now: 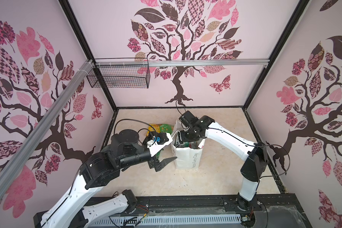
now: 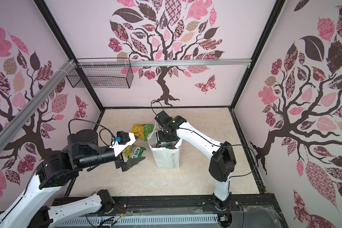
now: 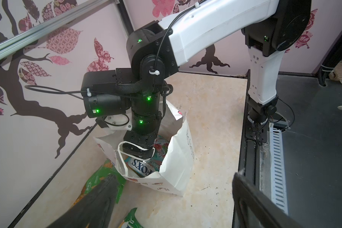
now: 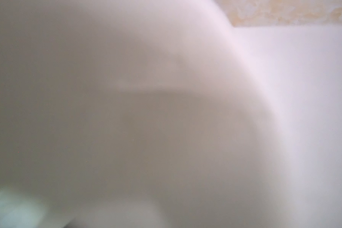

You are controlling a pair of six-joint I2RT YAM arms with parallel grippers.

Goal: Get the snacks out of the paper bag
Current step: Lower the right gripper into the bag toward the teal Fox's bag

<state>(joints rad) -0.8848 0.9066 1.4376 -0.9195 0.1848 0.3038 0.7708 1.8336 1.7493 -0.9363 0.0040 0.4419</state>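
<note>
The paper bag [image 1: 187, 158] stands upright on the desk [image 1: 215, 177]. My right jaws reach down through its mouth and the walls hide them, so I cannot tell whether they are apart or clamped. My left jaws hang wide apart and empty just beside the bag, above a green-yellow packet [image 2: 135, 153], probably ready to steady the bag. A yellow and green packet [image 2: 148, 129] lies on the desk behind. The left wrist view and both top views show a teal packet [image 3: 144, 165] inside the bag; the right wrist view gives only blurred white paper
</note>
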